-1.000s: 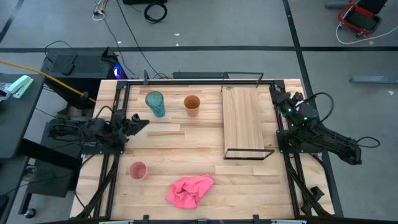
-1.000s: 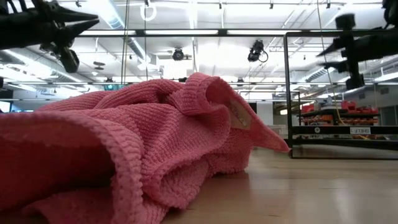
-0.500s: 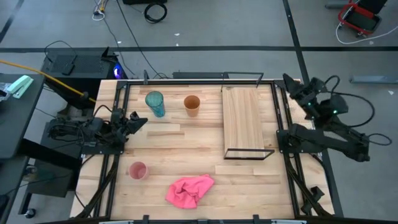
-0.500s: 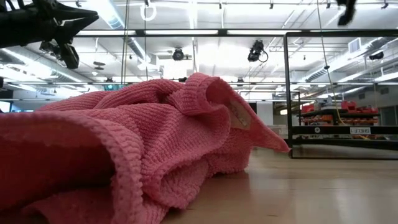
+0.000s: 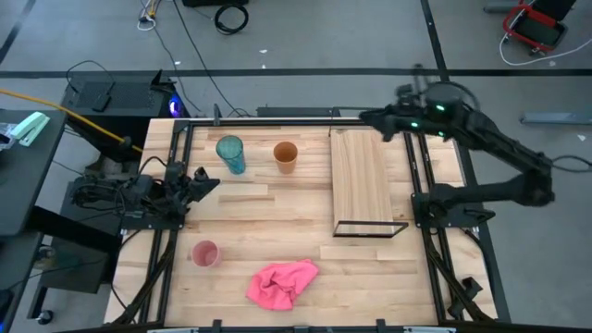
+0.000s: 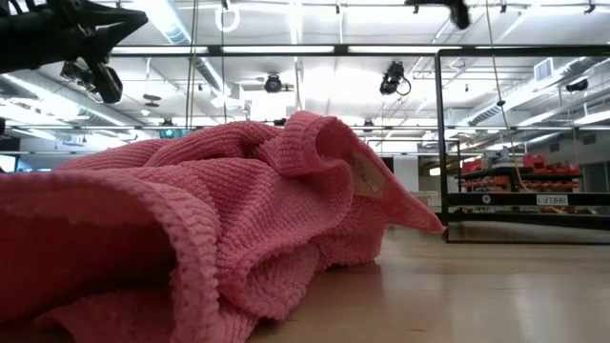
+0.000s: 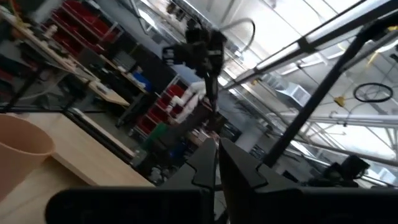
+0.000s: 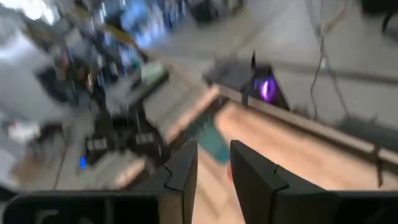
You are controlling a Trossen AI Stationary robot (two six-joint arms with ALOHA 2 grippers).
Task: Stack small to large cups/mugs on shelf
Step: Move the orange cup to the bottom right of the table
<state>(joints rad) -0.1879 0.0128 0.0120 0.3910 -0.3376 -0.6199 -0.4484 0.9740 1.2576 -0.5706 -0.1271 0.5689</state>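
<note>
The cups stand apart on the surface (image 5: 240, 208): the teal cup (image 5: 230, 154) and orange cup (image 5: 286, 155) near the far edge, the pink cup (image 5: 204, 252) toward the near left. The shelf (image 5: 362, 180) lies bare to their right. Only the high view shows all of this; the low view is filled by the pink cloth (image 6: 191, 229). The left pincer (image 5: 198, 179) rests clenched at the left edge. The right pincer (image 5: 367, 117), slightly parted in its wrist view, hangs over the shelf's far end.
</note>
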